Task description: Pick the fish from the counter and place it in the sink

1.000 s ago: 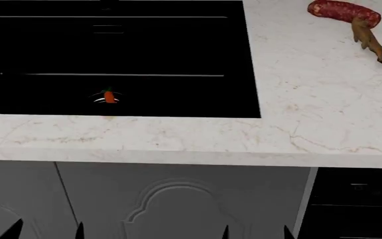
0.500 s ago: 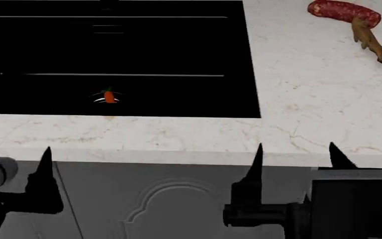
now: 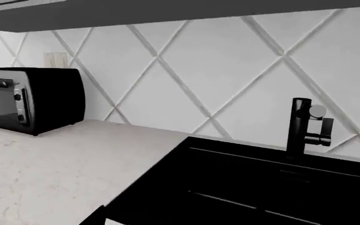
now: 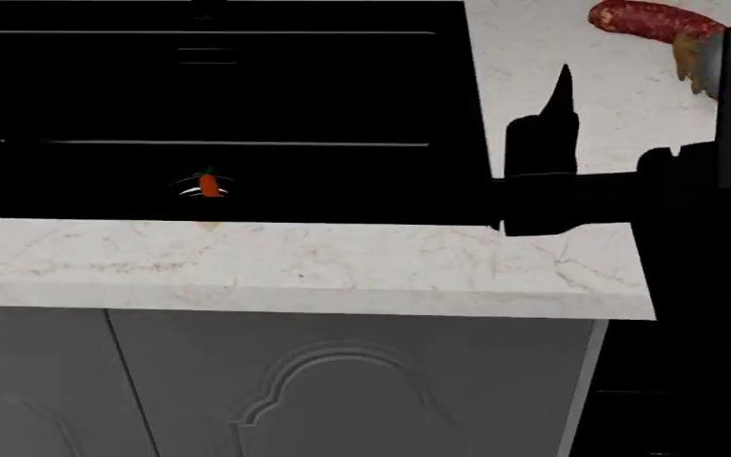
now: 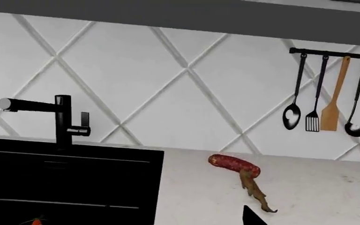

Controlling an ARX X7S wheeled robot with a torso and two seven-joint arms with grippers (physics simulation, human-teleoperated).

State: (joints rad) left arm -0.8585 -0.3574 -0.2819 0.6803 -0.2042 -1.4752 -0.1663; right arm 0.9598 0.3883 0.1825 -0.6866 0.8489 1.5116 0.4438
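The tan-brown fish [image 5: 255, 190] lies on the white marble counter [image 4: 277, 257] right of the black sink [image 4: 213, 95], its head touching a red sausage [image 5: 233, 165]. In the head view my right arm hides most of the fish [image 4: 685, 59]. My right gripper [image 4: 632, 95] is open and empty. It hovers over the counter by the sink's right edge, short of the fish. One of its fingertips [image 5: 252, 216] shows in the right wrist view. My left gripper [image 3: 174, 221] is out of the head view. Only one fingertip [image 3: 96, 216] shows, near the sink's left rim.
A small orange carrot [image 4: 209, 184] lies in the sink. A black faucet [image 5: 61, 119] stands behind the basin. A black toaster oven [image 3: 30, 98] sits on the counter left of the sink. Utensils hang on a wall rail [image 5: 330, 93]. Grey cabinet doors are below the counter's front edge.
Both arms have risen from below the counter's front edge. The right gripper now stands over the counter and covers part of the fish. The left gripper has left the head view.
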